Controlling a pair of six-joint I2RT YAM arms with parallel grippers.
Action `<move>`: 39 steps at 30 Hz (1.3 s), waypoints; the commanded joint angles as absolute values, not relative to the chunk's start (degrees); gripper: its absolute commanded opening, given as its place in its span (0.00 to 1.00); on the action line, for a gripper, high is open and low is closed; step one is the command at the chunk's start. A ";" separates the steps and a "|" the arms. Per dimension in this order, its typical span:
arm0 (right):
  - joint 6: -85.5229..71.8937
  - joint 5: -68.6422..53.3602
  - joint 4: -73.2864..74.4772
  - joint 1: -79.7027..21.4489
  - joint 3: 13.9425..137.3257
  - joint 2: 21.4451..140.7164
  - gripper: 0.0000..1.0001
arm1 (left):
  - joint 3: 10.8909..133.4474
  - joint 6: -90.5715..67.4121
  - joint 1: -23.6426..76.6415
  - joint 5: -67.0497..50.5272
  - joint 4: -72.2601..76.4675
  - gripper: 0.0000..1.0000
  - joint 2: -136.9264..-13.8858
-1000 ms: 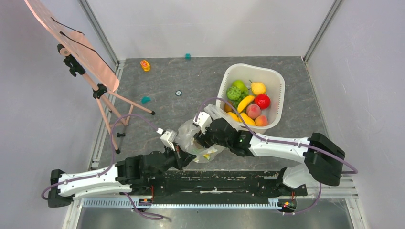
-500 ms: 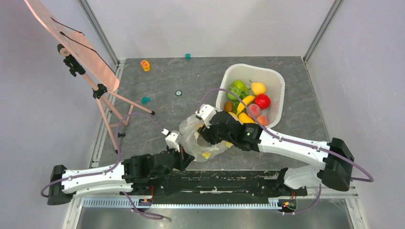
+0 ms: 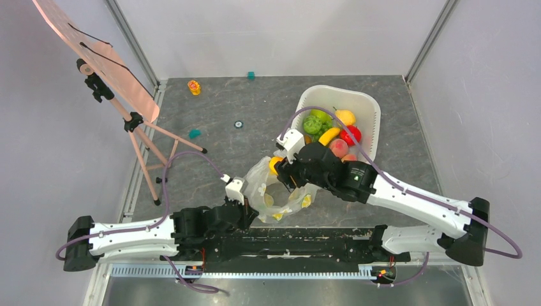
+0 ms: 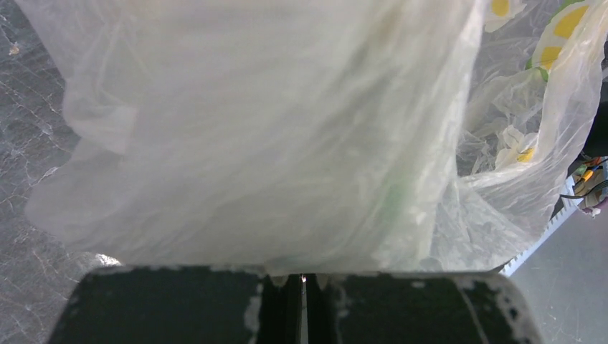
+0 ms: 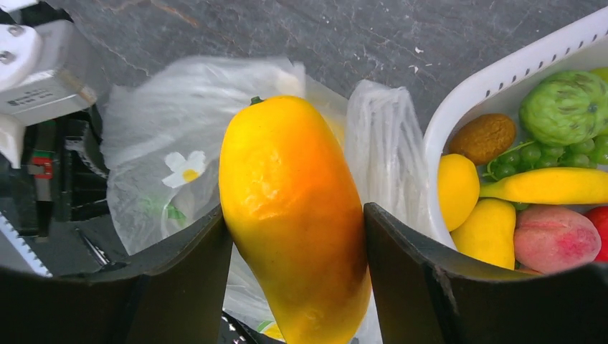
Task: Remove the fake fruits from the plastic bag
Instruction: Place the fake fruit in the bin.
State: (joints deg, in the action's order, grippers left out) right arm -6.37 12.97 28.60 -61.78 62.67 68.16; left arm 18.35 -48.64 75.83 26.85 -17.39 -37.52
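Note:
The plastic bag (image 3: 275, 194) lies crumpled on the table near the arms' bases, and it fills the left wrist view (image 4: 251, 129). My left gripper (image 3: 246, 211) (image 4: 301, 281) is shut on the bag's near edge. My right gripper (image 3: 281, 169) (image 5: 295, 215) hangs just above the bag's far side. It is shut on an orange-yellow fake fruit (image 3: 274, 164) (image 5: 294, 208), which stands upright between the fingers. Other fake fruits lie in the white basin (image 3: 370, 105) (image 5: 495, 79): a bumpy green one (image 3: 312, 124) (image 5: 563, 107), a banana (image 3: 329, 136) (image 5: 545, 185) and a peach (image 3: 338, 148) (image 5: 556, 236).
An easel with a pink board (image 3: 96, 51) stands at the left, its legs (image 3: 172, 137) reaching onto the table. Small toy blocks lie at the back: a yellow-orange one (image 3: 194, 87), a teal one (image 3: 251, 75) and another teal one (image 3: 194, 133). A small round piece (image 3: 238, 124) lies nearby.
My right gripper has come up out of the bag with the orange-yellow fruit and moved back and right, toward the basin. My left gripper has moved down a little, still shut on the bag.

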 commanded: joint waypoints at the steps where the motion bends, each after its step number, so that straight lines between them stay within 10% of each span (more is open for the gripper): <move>1: -9.03 13.37 28.45 -62.15 65.47 65.06 0.38 | 18.02 -49.70 75.76 28.82 -15.03 0.02 -37.42; 11: -9.58 20.21 27.76 -57.42 67.89 61.75 0.45 | 18.35 -51.55 75.67 30.05 -19.17 0.02 -34.69; 28: -5.05 14.04 20.76 -20.98 61.80 80.45 0.45 | 36.84 -51.65 75.72 32.60 -45.23 0.35 -24.62; 39: -3.26 15.29 16.20 -18.51 61.97 88.94 0.54 | 48.35 -36.10 75.72 29.75 -35.31 0.37 -40.73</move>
